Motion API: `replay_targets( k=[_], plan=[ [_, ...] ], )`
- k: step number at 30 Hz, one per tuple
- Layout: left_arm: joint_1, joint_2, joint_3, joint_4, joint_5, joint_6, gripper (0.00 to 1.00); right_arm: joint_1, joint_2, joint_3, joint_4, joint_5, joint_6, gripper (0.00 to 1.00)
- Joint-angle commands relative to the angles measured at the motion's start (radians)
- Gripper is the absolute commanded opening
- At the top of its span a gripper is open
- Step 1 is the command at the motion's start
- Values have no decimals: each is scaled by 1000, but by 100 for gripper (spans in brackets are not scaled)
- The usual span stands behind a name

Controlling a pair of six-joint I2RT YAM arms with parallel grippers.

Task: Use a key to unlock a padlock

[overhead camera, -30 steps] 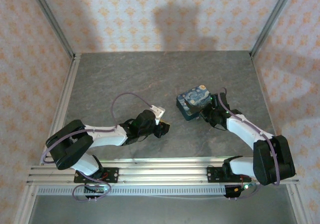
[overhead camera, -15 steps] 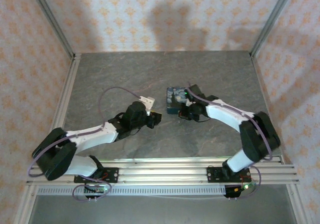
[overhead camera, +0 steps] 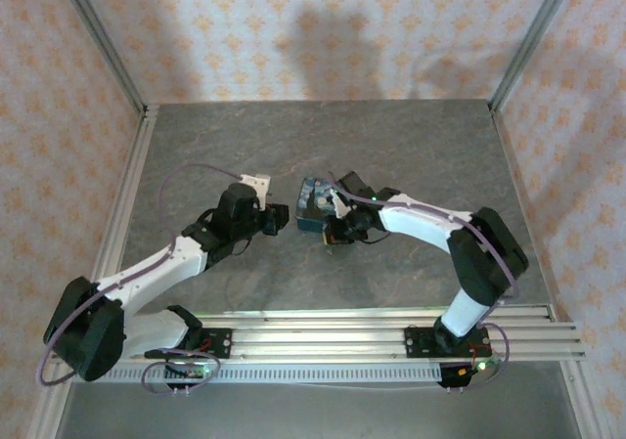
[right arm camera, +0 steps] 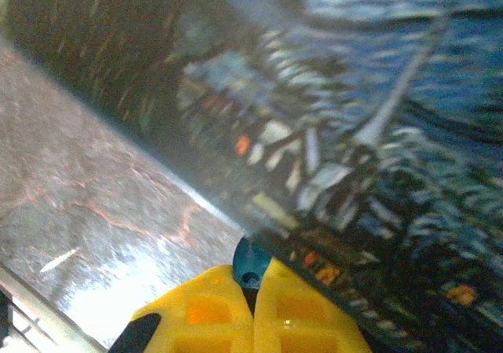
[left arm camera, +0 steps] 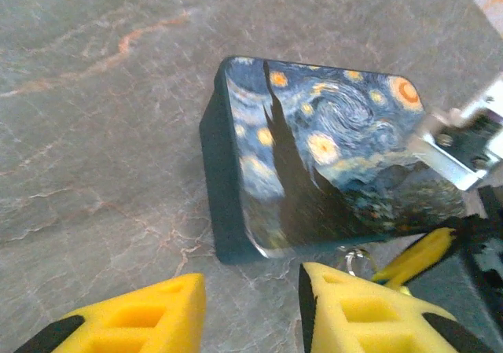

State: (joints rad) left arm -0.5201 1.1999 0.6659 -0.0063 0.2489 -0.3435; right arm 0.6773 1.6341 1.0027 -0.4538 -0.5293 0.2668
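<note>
At mid-table: dark blue painted box (overhead camera: 313,202) with yellow swirls, lying painted face up on the grey stone-look table (overhead camera: 391,136), between the two grippers.
Left arm: stretched in from the near left, well above the table. The left gripper (overhead camera: 281,218) sits just left of the box, pointing at it and apart from it.
Left claw: released. Its yellow fingers (left arm camera: 141,321) stand apart with bare table in the gap, nothing held.
Left wrist view: box (left arm camera: 330,148) lies ahead of the fingers, its dark side wall turned toward them. The glossy top carries a dark reflection.
Right arm: bent in from the near right and reaching left, with the right gripper (overhead camera: 331,230) at the box's near right edge.
Right claw: clenched. Its yellow fingers (right arm camera: 212,314) are pressed together, with the padlock (right arm camera: 250,265) nipped at their tips.
Padlock: tiny blue body with a small hole in it, close under the box's painted wall (right arm camera: 354,93). Cannot tell whether it touches the box.
Silvery loop: thin ring (left arm camera: 354,259), seen from the left wrist just beside the box's near bottom edge, at the tip of the right gripper's yellow finger (left arm camera: 416,252).
Right wrist view: much blurred, with the box wall close overhead and the table to the left.
</note>
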Motion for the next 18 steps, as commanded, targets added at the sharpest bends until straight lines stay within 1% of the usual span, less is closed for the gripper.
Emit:
replay_targets(
  k=[1,6,10,18],
  plan=[
    [11,70,83,-58,87,-10,35,-7,-67,-30,-18,51,-38,0],
    [12,141,84,-7,133,-39,34,34,-35,93,-197,228,-166,0],
    [13,155,68,3,133,-45,34,90,31,199,-319,378,-263,0],
    [40,193,52,-18,128,-76,34,188,161,344,-437,571,-365,0]
  ],
)
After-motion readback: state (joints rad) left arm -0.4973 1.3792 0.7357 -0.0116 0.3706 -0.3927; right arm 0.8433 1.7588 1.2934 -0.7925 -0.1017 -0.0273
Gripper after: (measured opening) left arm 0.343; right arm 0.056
